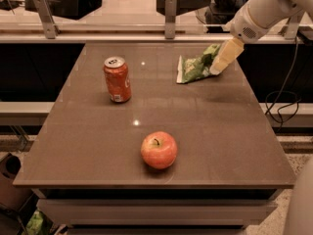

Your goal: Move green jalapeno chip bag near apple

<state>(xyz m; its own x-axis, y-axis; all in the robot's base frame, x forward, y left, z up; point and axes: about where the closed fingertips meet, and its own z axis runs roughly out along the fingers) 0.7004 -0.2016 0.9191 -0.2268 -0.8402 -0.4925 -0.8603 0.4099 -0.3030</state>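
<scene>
The green jalapeno chip bag (196,66) lies flat at the back right of the brown table, green with white edges. The apple (159,150) sits near the front middle of the table, red-orange with a short dark stem. My gripper (222,60) comes in from the upper right on a white arm. Its cream-coloured end points down and left and overlaps the right end of the bag.
An orange soda can (117,79) stands upright at the back left of the table (98,146). A rail with metal posts (170,13) runs behind the table. A black cable (281,106) hangs off the right side.
</scene>
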